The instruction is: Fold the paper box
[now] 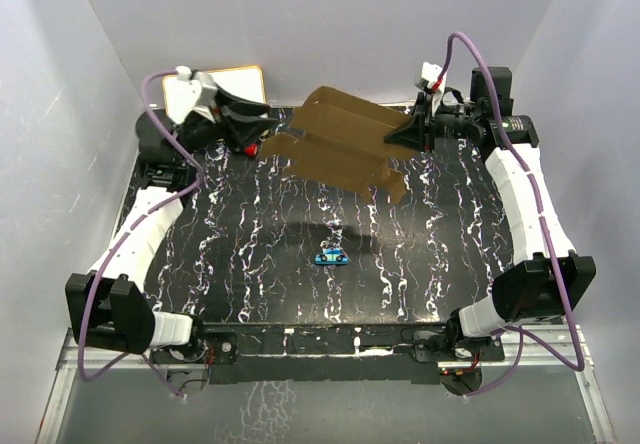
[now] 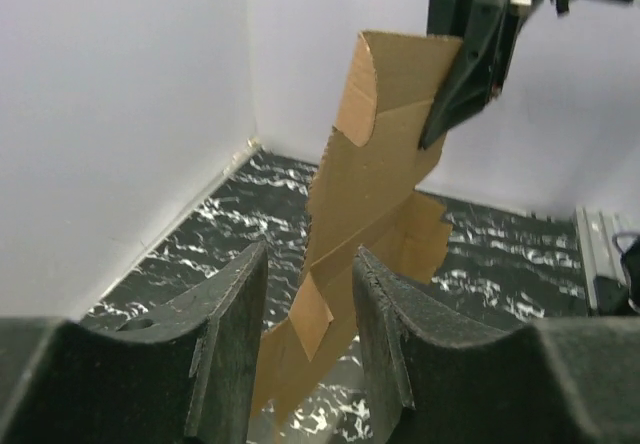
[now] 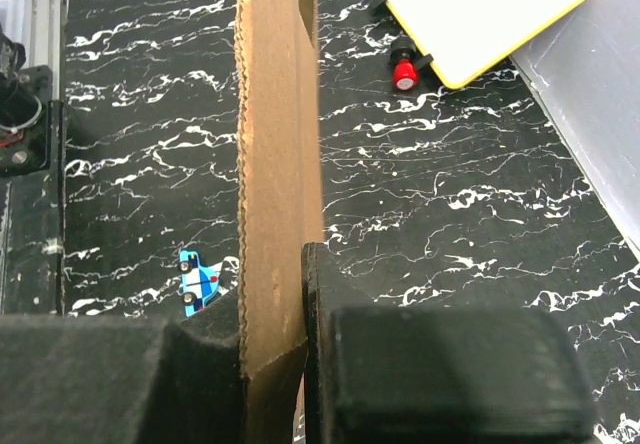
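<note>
The paper box [image 1: 335,144] is a flat brown die-cut cardboard sheet with flaps, held up off the black marbled table at the back centre. My right gripper [image 1: 410,134] is shut on its right edge; the right wrist view shows the sheet [image 3: 275,144] edge-on, pinched in that gripper [image 3: 270,304]. My left gripper [image 1: 262,147] is at the sheet's left end. In the left wrist view the sheet [image 2: 375,174] hangs twisted, its lower flap beyond the fingers of my open left gripper [image 2: 310,254]. The right gripper [image 2: 465,64] grips the sheet's top there.
A white board with a yellow-tan frame [image 1: 245,79] lies at the back left, also in the right wrist view [image 3: 470,9], with a small red knob [image 3: 403,72] beside it. A small blue toy car [image 1: 329,256] sits mid-table. White walls enclose the table on three sides.
</note>
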You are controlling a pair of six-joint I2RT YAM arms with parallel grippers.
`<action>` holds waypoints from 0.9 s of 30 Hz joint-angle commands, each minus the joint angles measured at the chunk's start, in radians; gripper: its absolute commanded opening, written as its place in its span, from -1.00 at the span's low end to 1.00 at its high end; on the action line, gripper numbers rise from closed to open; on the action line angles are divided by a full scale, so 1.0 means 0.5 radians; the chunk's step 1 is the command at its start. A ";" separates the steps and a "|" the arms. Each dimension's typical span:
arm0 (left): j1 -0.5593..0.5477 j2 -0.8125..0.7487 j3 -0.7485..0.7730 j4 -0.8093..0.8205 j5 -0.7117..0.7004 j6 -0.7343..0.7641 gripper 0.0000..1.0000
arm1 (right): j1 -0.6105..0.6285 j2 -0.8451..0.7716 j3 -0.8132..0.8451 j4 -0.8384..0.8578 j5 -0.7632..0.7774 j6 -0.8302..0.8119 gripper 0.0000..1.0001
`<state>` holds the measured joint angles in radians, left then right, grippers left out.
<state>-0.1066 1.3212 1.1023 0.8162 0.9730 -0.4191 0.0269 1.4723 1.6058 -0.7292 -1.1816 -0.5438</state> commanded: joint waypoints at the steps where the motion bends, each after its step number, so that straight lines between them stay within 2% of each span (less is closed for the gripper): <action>1: -0.127 -0.005 0.122 -0.792 -0.037 0.810 -0.23 | 0.034 -0.082 0.009 -0.081 -0.017 -0.301 -0.85; 4: -0.130 0.037 0.144 -0.875 -0.046 0.923 -0.25 | 0.060 -0.076 0.032 -0.109 -0.037 -0.318 -0.84; 7: -0.129 0.060 0.141 -0.923 0.007 0.994 -0.36 | 0.065 -0.075 0.040 -0.112 -0.038 -0.313 -0.85; 10: -0.132 0.065 0.075 -0.824 0.095 0.989 -0.37 | 0.067 -0.071 0.040 -0.112 -0.050 -0.311 -0.85; 27: -0.280 0.276 0.032 -0.664 0.211 0.844 -0.26 | 0.112 -0.063 0.059 -0.119 -0.141 -0.290 -0.85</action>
<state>-0.2356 1.4685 1.1248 0.4191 1.0336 0.0216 0.0757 1.4723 1.6062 -0.8127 -1.1923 -0.6533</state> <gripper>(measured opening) 0.357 0.100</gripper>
